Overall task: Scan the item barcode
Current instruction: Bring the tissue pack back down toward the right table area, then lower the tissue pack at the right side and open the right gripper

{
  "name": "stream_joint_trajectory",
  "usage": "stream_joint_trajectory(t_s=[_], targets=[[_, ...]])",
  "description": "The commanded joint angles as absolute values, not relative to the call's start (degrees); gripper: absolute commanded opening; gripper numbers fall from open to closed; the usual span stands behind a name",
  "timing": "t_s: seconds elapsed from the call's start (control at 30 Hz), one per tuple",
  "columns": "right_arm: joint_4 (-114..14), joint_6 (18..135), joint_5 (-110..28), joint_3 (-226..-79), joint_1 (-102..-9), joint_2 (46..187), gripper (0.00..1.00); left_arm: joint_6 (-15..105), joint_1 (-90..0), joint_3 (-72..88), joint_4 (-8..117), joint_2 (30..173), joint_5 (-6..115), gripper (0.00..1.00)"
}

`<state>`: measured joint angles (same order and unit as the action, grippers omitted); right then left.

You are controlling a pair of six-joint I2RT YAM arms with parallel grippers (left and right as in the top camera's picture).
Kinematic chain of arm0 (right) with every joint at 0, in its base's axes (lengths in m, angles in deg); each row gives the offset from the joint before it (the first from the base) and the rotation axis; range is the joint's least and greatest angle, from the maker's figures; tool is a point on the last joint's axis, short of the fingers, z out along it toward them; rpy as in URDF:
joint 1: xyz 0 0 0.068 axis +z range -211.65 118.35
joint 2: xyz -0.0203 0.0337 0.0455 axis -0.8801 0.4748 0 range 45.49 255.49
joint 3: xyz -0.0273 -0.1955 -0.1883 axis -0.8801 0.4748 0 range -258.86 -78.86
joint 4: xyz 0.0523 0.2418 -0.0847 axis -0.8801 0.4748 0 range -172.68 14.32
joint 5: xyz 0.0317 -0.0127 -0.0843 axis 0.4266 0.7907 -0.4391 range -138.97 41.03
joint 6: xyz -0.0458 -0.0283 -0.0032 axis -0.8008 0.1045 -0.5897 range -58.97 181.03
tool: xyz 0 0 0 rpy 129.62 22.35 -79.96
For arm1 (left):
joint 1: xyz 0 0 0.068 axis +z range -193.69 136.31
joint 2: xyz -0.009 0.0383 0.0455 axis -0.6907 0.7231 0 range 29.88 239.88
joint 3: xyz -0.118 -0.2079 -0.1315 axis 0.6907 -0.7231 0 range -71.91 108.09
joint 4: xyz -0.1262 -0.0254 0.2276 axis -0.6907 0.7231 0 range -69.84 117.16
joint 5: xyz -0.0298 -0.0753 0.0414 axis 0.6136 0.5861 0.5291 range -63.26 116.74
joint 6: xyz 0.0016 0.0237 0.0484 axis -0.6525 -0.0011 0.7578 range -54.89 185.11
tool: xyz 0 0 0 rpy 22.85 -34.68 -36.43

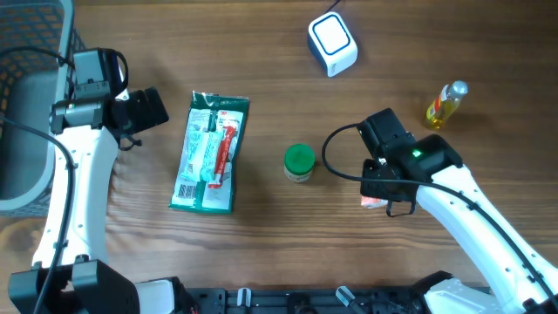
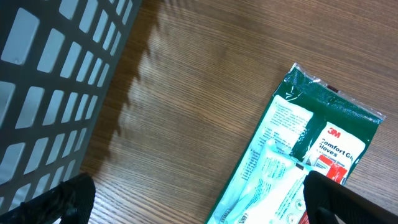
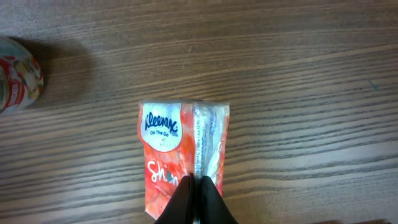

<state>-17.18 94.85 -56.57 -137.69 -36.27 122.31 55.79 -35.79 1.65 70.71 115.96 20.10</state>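
While the right tool was pinched fully shut on the near end of the Kleenex tissue pack, its 2 fingers met on the crimped seam running down the middle of the wrapper. The pack was over the wooden counter, right of the green-lidded jar. Whether it rested on the wood or hung clear could not be told.

The left tool stood wide open and held nothing, just beside the glove packet.

The pack looked light, soft and squashy, wrapped in glossy film that was probably slippery. Held by 1 end at the thin seam, it seemed likely to droop or swivel when carried toward the white scanner, which sat well apart at the far side. A firmer hold would probably have been across the 2 long edges of the body, squeezing the tissues a little while leaving both printed faces uncovered. No barcode showed on the upper face, so it may have sat underneath.
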Motion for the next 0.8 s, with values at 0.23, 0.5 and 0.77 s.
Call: stream_joint_trajectory(t_s=[0.23,0.5,0.77], targets=[[-16.5,95.5,-62.3,-137.3,-36.4,123.0,0.04,55.3,-35.6,1.7,70.6,116.1,19.6,1.0],[-16.5,94.4,-75.3,-137.3,-36.4,123.0,0.04,55.3,-35.6,1.7,70.6,116.1,19.6,1.0],[-19.7,79.7,-81.7,-137.3,-36.5,123.0,0.04,55.3,-35.6,1.7,70.6,116.1,19.6,1.0]])
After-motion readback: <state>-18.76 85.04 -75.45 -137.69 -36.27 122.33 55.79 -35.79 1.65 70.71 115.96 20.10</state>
